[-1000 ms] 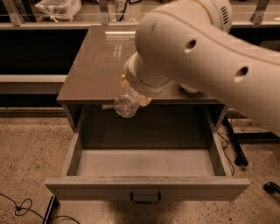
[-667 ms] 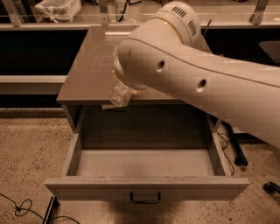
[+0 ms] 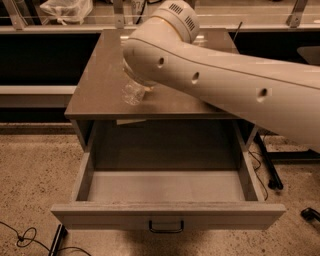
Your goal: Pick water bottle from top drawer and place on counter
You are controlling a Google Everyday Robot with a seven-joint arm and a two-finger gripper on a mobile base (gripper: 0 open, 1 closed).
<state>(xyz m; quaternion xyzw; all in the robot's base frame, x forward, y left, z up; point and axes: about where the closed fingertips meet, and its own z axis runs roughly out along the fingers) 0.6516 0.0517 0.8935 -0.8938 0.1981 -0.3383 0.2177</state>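
Note:
The water bottle (image 3: 133, 92), clear and crinkled, hangs tilted just over the left front part of the counter (image 3: 100, 90). Only its lower part shows below my white arm (image 3: 210, 80). My gripper is hidden behind the arm's wrist (image 3: 145, 57), directly above the bottle, and it holds the bottle by its upper end. The top drawer (image 3: 165, 187) is pulled fully open below the counter. Its pale grey inside is bare and its dark handle (image 3: 166, 227) is on the front.
A speckled floor (image 3: 35, 165) surrounds the cabinet. Cables lie at the lower left (image 3: 25, 237). A dark stand leg (image 3: 270, 165) is at the right. A white bag (image 3: 65, 10) sits on a shelf behind the counter.
The arm has carried the bottle back from over the drawer's back edge to over the counter's left front part. The drawer has not moved.

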